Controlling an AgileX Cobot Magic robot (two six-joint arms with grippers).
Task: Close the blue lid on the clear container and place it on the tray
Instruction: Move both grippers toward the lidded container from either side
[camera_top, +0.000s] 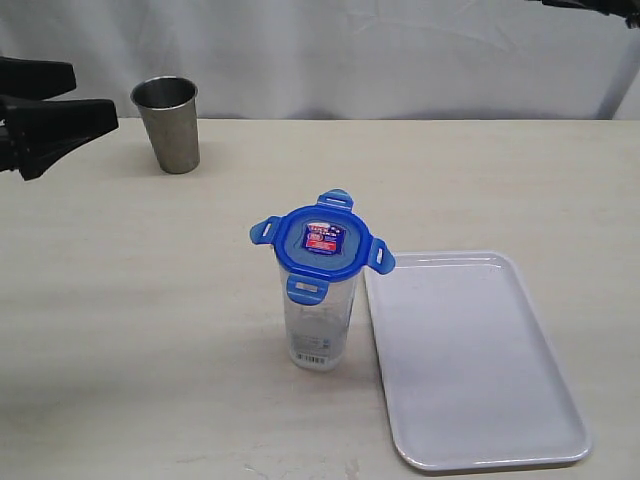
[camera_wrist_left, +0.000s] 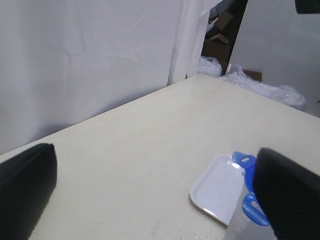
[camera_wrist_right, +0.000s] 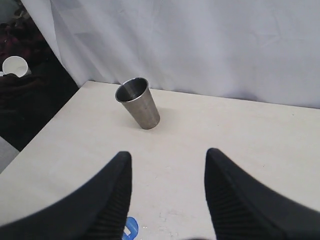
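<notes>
The clear container (camera_top: 320, 325) stands upright mid-table with the blue lid (camera_top: 321, 243) resting on its mouth, flaps splayed outward. Just to its right lies the white tray (camera_top: 470, 360), nothing on it. My left gripper (camera_top: 96, 93) hovers open at the far left, well away from the container. In the left wrist view its gripper (camera_wrist_left: 156, 152) is wide open and holds nothing, with the lid (camera_wrist_left: 243, 161), the container (camera_wrist_left: 239, 229) and the tray (camera_wrist_left: 217, 189) beyond one finger. My right gripper (camera_wrist_right: 168, 154) is open over bare table, with a blue lid flap (camera_wrist_right: 131, 227) peeking by one finger.
A steel cup (camera_top: 170, 122) stands at the back left of the table, also visible as the cup (camera_wrist_right: 139, 102) ahead of the right gripper. A white curtain backs the table. A bit of the right arm (camera_top: 590, 5) shows at the top right.
</notes>
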